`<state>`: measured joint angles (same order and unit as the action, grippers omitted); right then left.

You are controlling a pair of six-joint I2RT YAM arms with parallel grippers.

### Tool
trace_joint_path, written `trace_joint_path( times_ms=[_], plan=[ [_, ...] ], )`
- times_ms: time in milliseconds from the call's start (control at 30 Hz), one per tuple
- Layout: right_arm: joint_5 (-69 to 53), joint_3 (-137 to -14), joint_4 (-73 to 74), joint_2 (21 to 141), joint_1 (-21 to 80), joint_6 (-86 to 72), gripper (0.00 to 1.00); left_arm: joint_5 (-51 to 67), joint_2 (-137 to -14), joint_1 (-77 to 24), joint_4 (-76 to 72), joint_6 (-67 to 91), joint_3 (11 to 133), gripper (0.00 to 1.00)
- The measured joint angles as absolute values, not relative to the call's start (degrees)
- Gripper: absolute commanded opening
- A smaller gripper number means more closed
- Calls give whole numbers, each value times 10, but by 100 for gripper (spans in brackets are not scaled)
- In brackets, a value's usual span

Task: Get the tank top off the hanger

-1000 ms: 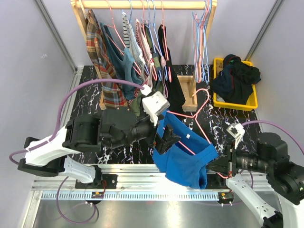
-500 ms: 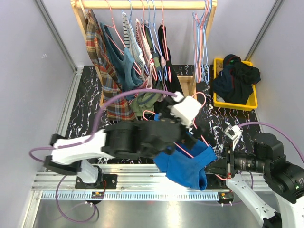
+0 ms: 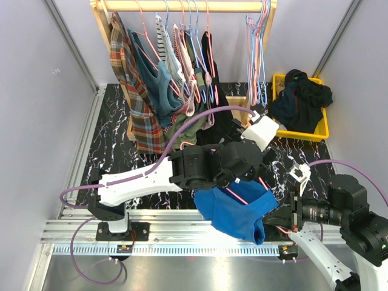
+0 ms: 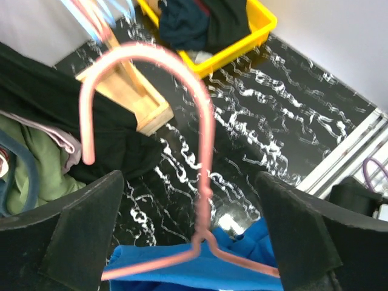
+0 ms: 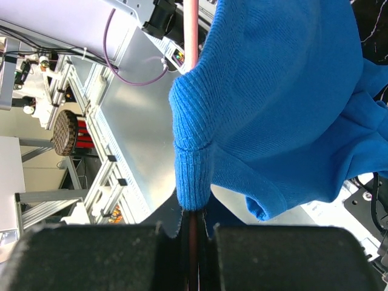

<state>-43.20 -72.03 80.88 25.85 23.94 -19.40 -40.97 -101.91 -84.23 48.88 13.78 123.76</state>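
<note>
Top external: rumpled blue tank top [image 3: 233, 212]

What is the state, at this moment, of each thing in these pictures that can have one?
tank top, on the hanger, bunched, not yet removed
hanger, off the rack, held at one end
left tool, open, the hanger's neck between its fingers
right tool, shut on the hanger
yellow bin, filled with dark clothes
rack, carrying clothes and some bare hangers
</note>
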Motion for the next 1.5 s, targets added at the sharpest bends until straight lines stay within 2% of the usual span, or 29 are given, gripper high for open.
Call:
trace_joint_path(
  times_ms=[200, 300, 333, 467, 633, 833, 867, 900, 933, 1000, 1033, 1267, 1500],
  plan=[
    [-432, -721, 821, 254, 239, -196, 0, -359, -1006, -834, 472, 154, 1188, 68],
    [-432, -721, 827, 253, 239, -196, 0, -321, -1002, -834, 461, 168, 1174, 46],
    [-432, -721, 827, 251, 238, -196, 0, -310, -1002, -834, 457, 171, 1173, 28],
    [-432, -716, 842, 231, 237, -203, 0, -303, -1002, -828, 453, 182, 1173, 0],
    [-430, -705, 840, 214, 236, -207, 0, -302, -1004, -832, 454, 196, 1182, 0],
    [-397, -705, 839, 212, 236, -221, 15, -321, -1011, -831, 464, 200, 1185, 0],
    [-389, -704, 839, 210, 236, -226, 26, -325, -1011, -830, 471, 201, 1185, 0],
    [-379, -702, 838, 207, 236, -234, 44, -330, -1011, -830, 474, 203, 1185, 0],
    [-364, -700, 832, 204, 235, -241, 67, -331, -1011, -830, 481, 204, 1184, 0],
    [-338, -694, 817, 199, 234, -256, 91, -337, -1011, -832, 493, 205, 1178, 0],
    [-325, -691, 812, 196, 233, -264, 99, -341, -1011, -832, 499, 207, 1172, 0],
    [-199, -684, 794, 177, 232, -308, 100, -376, -1008, -825, 520, 234, 1113, 0],
    [-55, -684, 791, 175, 232, -350, 100, -474, -1008, -811, 554, 296, 1105, 0]
  ],
)
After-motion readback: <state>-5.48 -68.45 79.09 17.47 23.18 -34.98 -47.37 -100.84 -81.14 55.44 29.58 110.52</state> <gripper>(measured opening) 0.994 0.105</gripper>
